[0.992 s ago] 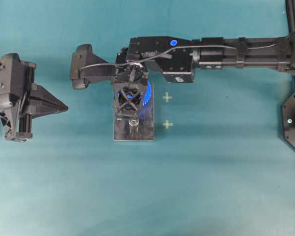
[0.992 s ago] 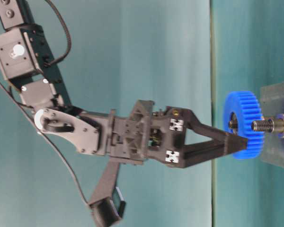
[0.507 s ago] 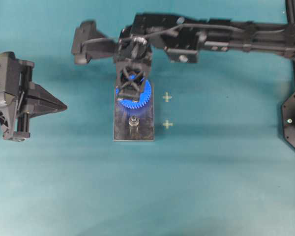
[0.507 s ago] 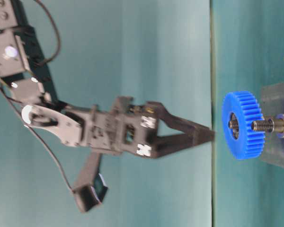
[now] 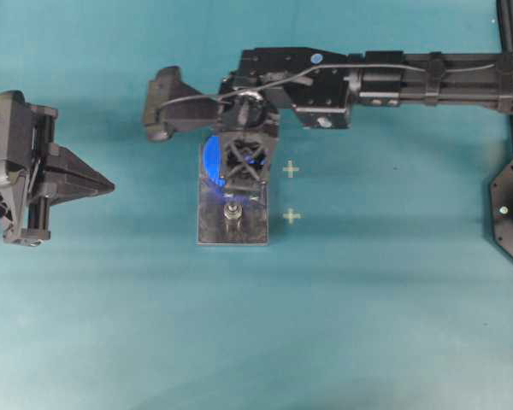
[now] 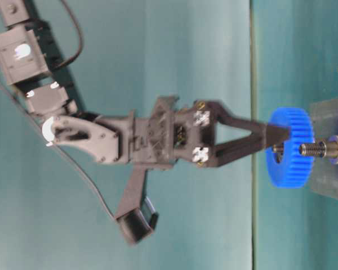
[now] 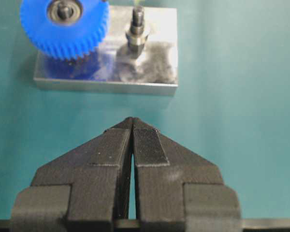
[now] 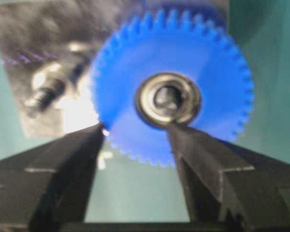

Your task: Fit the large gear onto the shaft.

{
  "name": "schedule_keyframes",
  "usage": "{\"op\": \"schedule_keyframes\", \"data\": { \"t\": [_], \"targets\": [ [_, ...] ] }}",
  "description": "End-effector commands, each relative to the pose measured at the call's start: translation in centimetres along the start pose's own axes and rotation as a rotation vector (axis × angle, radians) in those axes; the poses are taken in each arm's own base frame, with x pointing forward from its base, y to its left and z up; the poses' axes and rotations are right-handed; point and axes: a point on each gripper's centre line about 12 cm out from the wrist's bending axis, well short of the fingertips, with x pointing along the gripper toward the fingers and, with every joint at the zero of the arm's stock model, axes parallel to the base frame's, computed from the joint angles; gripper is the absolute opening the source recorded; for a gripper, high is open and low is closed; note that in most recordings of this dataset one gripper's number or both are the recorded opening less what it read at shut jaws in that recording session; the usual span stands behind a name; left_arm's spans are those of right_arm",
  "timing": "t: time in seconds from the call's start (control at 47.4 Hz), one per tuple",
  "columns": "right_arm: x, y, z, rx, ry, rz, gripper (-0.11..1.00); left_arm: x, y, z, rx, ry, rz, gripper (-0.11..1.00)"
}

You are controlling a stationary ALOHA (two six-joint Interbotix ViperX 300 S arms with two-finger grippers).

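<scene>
The large gear [image 7: 64, 25] sits flat on the far shaft [image 7: 64, 9] of the grey steel plate [image 7: 106, 79], whose tip shows in the hole of the gear's silver bearing [image 8: 168, 99]; in the left wrist view it lies at about ten o'clock from the second shaft [image 7: 137, 30], which stands bare beside it on the same plate. The right pincer [image 8: 137, 133] points down over the gear with its jaws apart: one fingertip [image 8: 89, 137] lies at the toothed rim, the other just below the bearing, and the gear is not clamped between them. In the overhead view the right arm reaches in from three o'clock and hides most of the blue wheel. The left pincer [image 7: 132, 126] hovers over the teal table [image 5: 368, 325] at nine o'clock, well apart from the plate, its two pads pressed together on nothing.
</scene>
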Motion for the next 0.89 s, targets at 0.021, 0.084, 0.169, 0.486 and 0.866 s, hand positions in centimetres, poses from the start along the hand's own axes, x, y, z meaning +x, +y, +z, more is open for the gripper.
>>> {"op": "schedule_keyframes", "data": {
  "t": [0.021,0.084,0.169,0.486,0.866],
  "targets": [
    [-1.4,-0.5,-0.3,-0.001,-0.038,-0.008,0.67,-0.1,0.0,0.6,0.001,-0.025,-0.001,0.0],
    [-2.0,-0.4,0.0,0.0,-0.064,-0.01,0.67,-0.1,0.0,0.6,0.001,-0.026,-0.001,0.0],
    [-3.1,-0.3,0.5,0.002,-0.102,-0.013,0.67,-0.1,0.0,0.6,0.0,-0.023,-0.001,0.0],
    [-9.4,0.2,-0.3,-0.013,-0.154,-0.025,0.67,-0.2,0.0,0.5,-0.003,-0.025,-0.001,0.0],
    [-12.1,0.2,-8.4,-0.001,-0.26,-0.048,0.67,-0.2,0.0,0.5,-0.005,-0.032,-0.001,0.0]
  ]
}}
